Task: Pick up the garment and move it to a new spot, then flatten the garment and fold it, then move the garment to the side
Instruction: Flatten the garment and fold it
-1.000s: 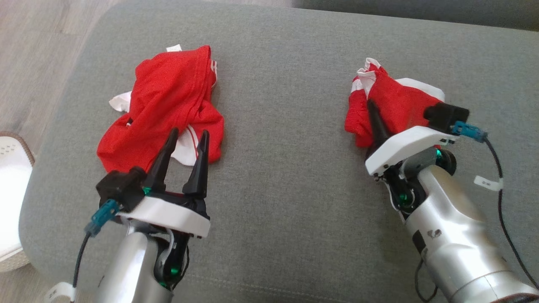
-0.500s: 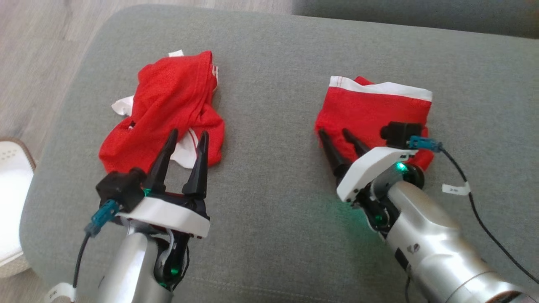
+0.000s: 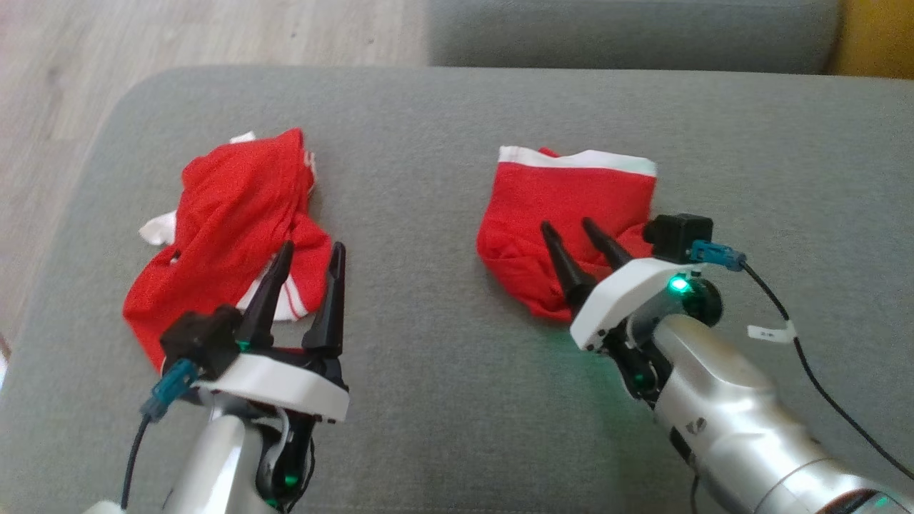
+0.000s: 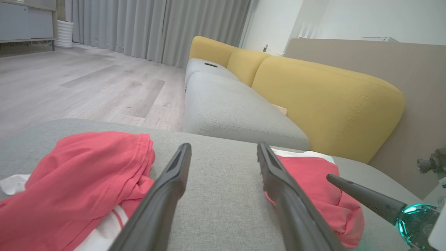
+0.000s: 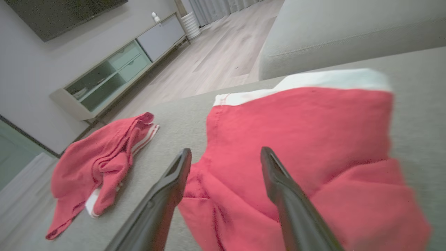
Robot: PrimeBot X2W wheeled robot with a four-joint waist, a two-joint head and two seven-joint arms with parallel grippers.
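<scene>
The right gripper point(image 3: 568, 227) is holding its two dark fingers spread wide and gripping nothing. Its tips are pointing over the near part of a red garment with a white band point(image 3: 571, 193); whether they are touching the cloth cannot be told. That garment is lying right of centre on the gray cushion point(image 3: 443, 214), roughly squared, with its white band point(image 3: 578, 158) running along the far edge and its near corner bunching into folds.

The left gripper point(image 3: 312, 248) is also standing wide open and empty, its fingers pointing forward just beside the near right edge of a crumpled red garment point(image 3: 228, 207). That one is lying in a heap on the cushion's left part, with white trim peeking out at its edges, well apart from the other garment.

Beyond the cushion, a wooden floor point(image 3: 214, 36) is showing, and a second gray seat point(image 3: 628, 28) is sitting further back.
</scene>
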